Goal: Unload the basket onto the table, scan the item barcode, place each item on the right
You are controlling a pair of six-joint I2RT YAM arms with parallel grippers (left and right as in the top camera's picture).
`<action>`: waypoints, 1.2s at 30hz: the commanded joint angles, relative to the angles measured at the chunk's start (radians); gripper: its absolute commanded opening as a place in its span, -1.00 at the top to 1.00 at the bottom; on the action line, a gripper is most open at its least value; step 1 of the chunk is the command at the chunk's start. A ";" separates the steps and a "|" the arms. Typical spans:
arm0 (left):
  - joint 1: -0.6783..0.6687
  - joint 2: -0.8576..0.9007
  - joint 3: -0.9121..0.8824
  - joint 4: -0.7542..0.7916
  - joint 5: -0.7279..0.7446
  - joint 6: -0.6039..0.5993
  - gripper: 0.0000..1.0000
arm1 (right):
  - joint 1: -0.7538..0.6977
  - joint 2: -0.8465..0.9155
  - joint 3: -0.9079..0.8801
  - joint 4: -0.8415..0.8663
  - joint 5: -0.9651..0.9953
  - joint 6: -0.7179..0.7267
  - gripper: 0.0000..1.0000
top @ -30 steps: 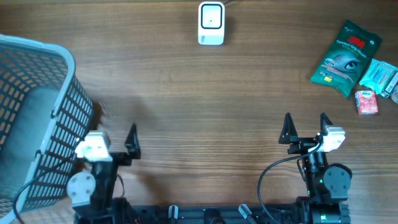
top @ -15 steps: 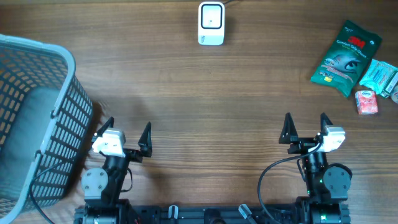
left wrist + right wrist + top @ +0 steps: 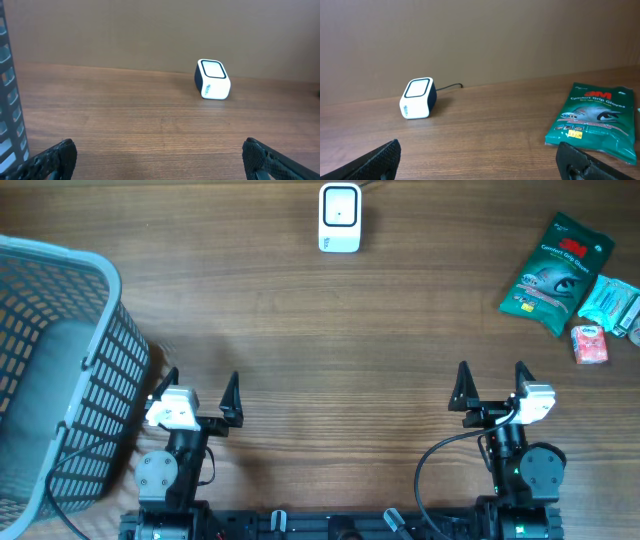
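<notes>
Your left pincer [image 3: 201, 385] sits released and empty beside the mesh basket [image 3: 105, 380]; your right pincer [image 3: 491, 380] likewise, well apart from the barcode scanner [image 3: 339, 218] and 3M gloves packet [image 3: 555, 272].

Light: even, diffuse, warm. Shadows: faint, soft under scanner [image 3: 212, 80]. Focus: overhead sharp; wrist views slightly soft, fingertips [image 3: 55, 157] blurred at lower corners.

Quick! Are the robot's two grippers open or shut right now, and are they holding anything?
Left gripper: jaws open, holding nothing.
Right gripper: jaws open, holding nothing.
</notes>
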 commanded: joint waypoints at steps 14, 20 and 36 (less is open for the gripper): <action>-0.006 -0.008 -0.011 0.000 -0.016 -0.016 -1.00 | 0.005 -0.012 -0.001 0.003 0.016 0.014 -0.99; 0.000 -0.008 -0.011 0.003 -0.016 -0.016 -1.00 | 0.005 -0.012 -0.001 0.003 0.016 0.014 -0.99; 0.031 -0.007 -0.011 0.003 -0.016 -0.016 -1.00 | 0.005 -0.011 -0.001 0.003 0.016 0.014 -1.00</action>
